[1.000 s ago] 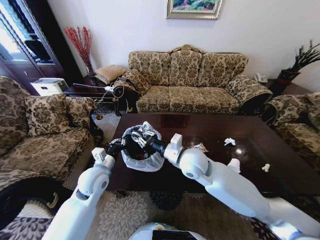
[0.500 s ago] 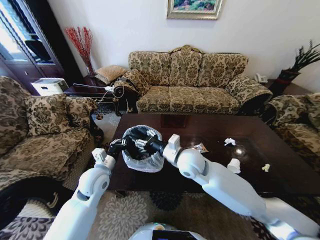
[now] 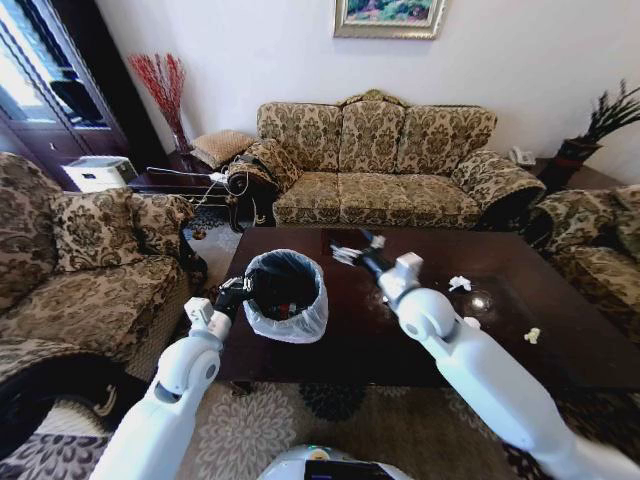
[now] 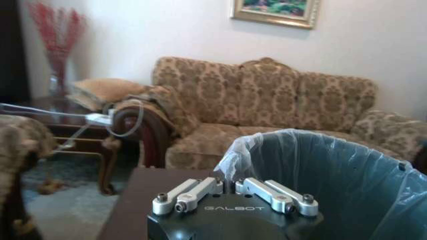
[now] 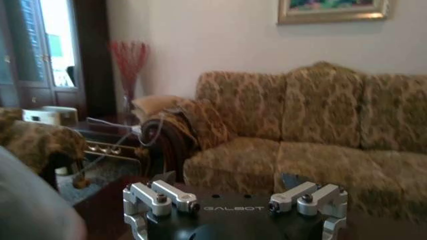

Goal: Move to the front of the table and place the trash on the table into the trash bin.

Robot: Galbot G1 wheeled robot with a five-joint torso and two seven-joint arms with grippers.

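The trash bin (image 3: 287,297), lined with a whitish bag, stands on the table (image 3: 345,345) near its left end. My left gripper (image 3: 243,291) is shut on the bin's left rim; in the left wrist view its fingers (image 4: 200,189) meet at the bag's edge beside the bin (image 4: 333,175). My right gripper (image 3: 349,250) hovers open over the table's far middle, right of the bin, and its spread fingers (image 5: 160,197) hold nothing. Trash lies to the right: crumpled white paper (image 3: 459,283), a white cup (image 3: 470,322) half behind my right arm, and a small pale bit (image 3: 532,335).
A three-seat patterned sofa (image 3: 380,160) stands beyond the table, armchairs flank it at the left (image 3: 90,260) and right (image 3: 600,240). A side table (image 3: 175,180) with cables sits at the back left. A patterned rug (image 3: 250,430) lies under the table's near edge.
My right gripper has pulled out of the bin's mouth and swung right and away, to the table's far middle. The left gripper and the bin stay put.
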